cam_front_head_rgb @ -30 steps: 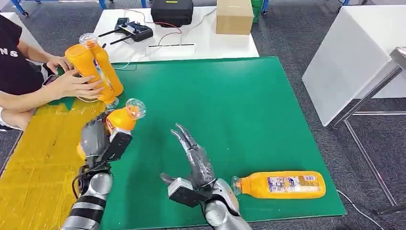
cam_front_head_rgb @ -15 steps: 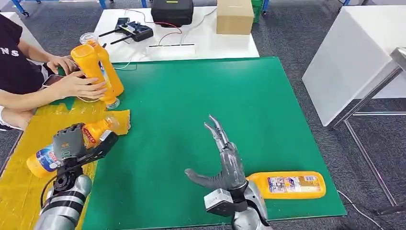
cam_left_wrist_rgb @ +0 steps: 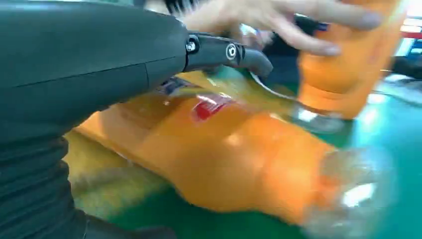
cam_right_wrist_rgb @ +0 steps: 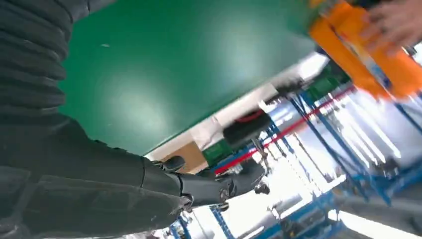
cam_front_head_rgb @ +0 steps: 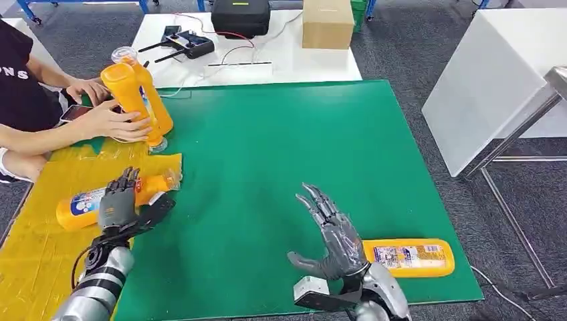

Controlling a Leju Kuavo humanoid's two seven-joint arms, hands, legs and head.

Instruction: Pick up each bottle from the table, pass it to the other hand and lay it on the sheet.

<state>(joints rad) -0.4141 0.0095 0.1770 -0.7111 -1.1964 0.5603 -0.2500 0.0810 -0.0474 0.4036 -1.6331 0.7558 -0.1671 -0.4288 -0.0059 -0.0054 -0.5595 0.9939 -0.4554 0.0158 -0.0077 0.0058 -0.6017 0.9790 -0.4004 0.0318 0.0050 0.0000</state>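
Note:
An orange bottle [cam_front_head_rgb: 83, 206] lies on its side on the yellow sheet [cam_front_head_rgb: 40, 261], cap end toward the green mat [cam_front_head_rgb: 281, 147]. My left hand [cam_front_head_rgb: 124, 200] hovers just over it with fingers spread and thumb out, gripping nothing; the left wrist view shows the bottle [cam_left_wrist_rgb: 239, 159] below the hand [cam_left_wrist_rgb: 99, 64]. A second orange bottle [cam_front_head_rgb: 408, 257] lies on the mat near its front right corner. My right hand [cam_front_head_rgb: 332, 237] is open just left of it, fingers spread upward. A person's hand [cam_front_head_rgb: 114, 120] holds two more orange bottles [cam_front_head_rgb: 137, 93] at the mat's far left.
Behind the mat, a white table [cam_front_head_rgb: 281, 57] carries a black case [cam_front_head_rgb: 241, 15], a cardboard box [cam_front_head_rgb: 327, 21] and a black controller [cam_front_head_rgb: 187, 43]. Another white table [cam_front_head_rgb: 488, 80] and a metal frame [cam_front_head_rgb: 515, 194] stand to the right. The person's arms reach in from the left edge.
My left hand lowered its bottle onto the yellow sheet and let go, fingers spreading. My right hand moved right and toward me, up to the bottle lying on the mat.

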